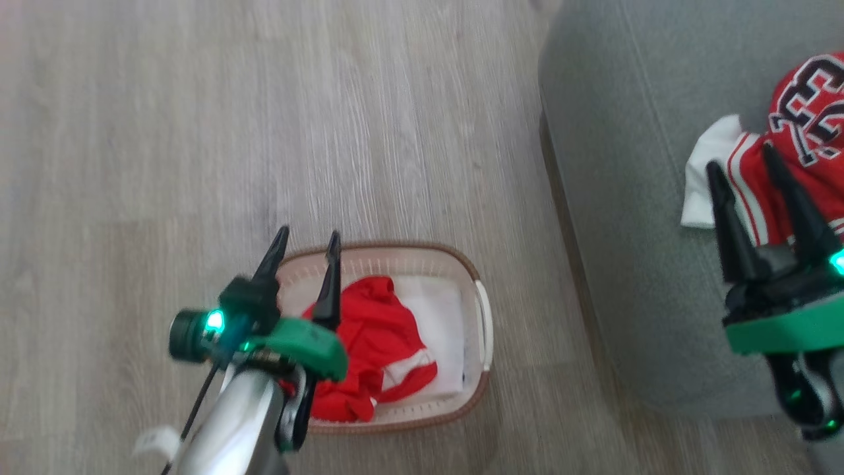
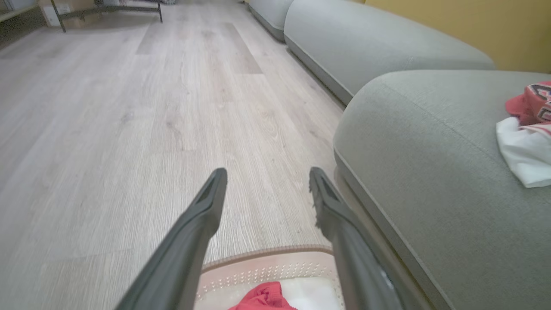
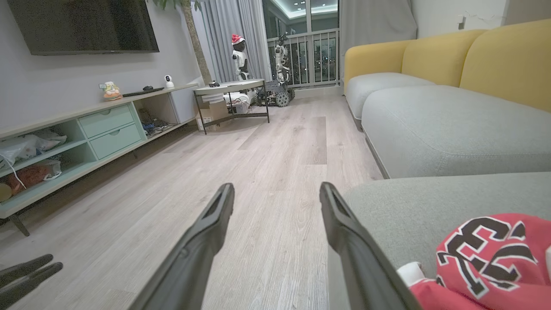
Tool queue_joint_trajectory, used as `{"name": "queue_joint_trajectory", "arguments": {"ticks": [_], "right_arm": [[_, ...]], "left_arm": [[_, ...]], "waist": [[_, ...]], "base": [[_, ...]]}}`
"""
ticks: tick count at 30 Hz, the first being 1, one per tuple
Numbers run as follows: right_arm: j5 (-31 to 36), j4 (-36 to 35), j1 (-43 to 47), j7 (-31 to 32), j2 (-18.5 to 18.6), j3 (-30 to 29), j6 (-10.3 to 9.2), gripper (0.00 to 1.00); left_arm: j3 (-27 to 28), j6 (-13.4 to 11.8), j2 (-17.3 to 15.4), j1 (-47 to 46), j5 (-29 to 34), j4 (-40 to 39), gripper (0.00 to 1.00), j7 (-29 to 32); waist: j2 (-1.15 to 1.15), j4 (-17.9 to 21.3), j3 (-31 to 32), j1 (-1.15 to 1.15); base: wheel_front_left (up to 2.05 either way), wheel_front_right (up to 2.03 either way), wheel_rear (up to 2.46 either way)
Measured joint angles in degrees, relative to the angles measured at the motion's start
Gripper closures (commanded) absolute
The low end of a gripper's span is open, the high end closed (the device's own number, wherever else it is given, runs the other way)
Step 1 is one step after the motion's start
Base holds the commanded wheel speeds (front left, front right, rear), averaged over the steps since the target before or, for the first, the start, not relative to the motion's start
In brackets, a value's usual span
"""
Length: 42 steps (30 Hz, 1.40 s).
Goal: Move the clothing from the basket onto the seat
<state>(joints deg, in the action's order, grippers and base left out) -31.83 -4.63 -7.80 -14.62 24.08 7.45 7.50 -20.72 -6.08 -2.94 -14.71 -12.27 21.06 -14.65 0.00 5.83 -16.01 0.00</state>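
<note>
The basket [image 1: 395, 247] stands on the wood floor, left of the seat [image 1: 626, 198]. A crumpled piece of red clothing [image 1: 376, 330] with white striped trim lies in it on a white liner [image 1: 440, 316]. My left gripper [image 1: 308, 234] hovers open over the basket's far-left part with nothing between its fingers; the left wrist view shows this gripper [image 2: 267, 172] above the basket rim [image 2: 267, 252] and the red cloth [image 2: 262, 299]. A red numbered jersey [image 1: 808, 105] lies on the seat. My right gripper [image 1: 740, 158] is open just above it, holding nothing, and the jersey [image 3: 486, 254] sits right of the open fingers [image 3: 277, 187].
More grey cushions [image 3: 430, 125] with yellow backrests [image 3: 495, 56] run along the right. A low green TV console [image 3: 86, 133] lines the far wall on the left, and a small table [image 3: 232, 86] stands beyond. Bare wood floor [image 1: 198, 132] spreads left of the basket.
</note>
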Motion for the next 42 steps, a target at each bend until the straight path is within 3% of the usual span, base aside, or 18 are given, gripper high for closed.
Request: {"name": "queue_joint_trajectory", "arguments": {"ticks": [16, 27, 37, 42], "right_arm": [[-3.01, -3.49, -11.96, -0.02, 3.52, -0.36, 0.0, 0.0], [-4.19, -5.82, -17.68, -0.02, 4.75, -1.96, 0.0, 0.0], [-5.35, -6.92, -20.96, -0.02, 3.98, -2.74, 0.0, 0.0], [-5.55, -7.65, -22.81, -0.02, 3.54, -3.02, 0.0, 0.0]], "left_arm": [[-10.91, 0.1, 0.26, -18.62, -14.82, 29.45, 0.0, 0.56], [-18.38, 0.48, 0.41, -27.22, -23.05, 41.9, 0.0, 6.61], [-23.14, -2.4, 0.38, -32.33, -28.56, 48.22, 0.0, 16.33], [-25.04, -5.63, 0.35, -34.66, -28.82, 50.56, 0.0, 19.78]], "waist": [[0.0, 2.88, -14.61, 0.01], [0.0, 4.81, -23.26, 0.01], [0.0, 7.51, -30.76, 0.01], [0.0, 9.0, -34.13, 0.01]], "base": [[0.0, 0.0, 0.0], [0.0, 0.0, 0.0], [0.0, 0.0, 0.0], [0.0, 0.0, 0.0]]}}
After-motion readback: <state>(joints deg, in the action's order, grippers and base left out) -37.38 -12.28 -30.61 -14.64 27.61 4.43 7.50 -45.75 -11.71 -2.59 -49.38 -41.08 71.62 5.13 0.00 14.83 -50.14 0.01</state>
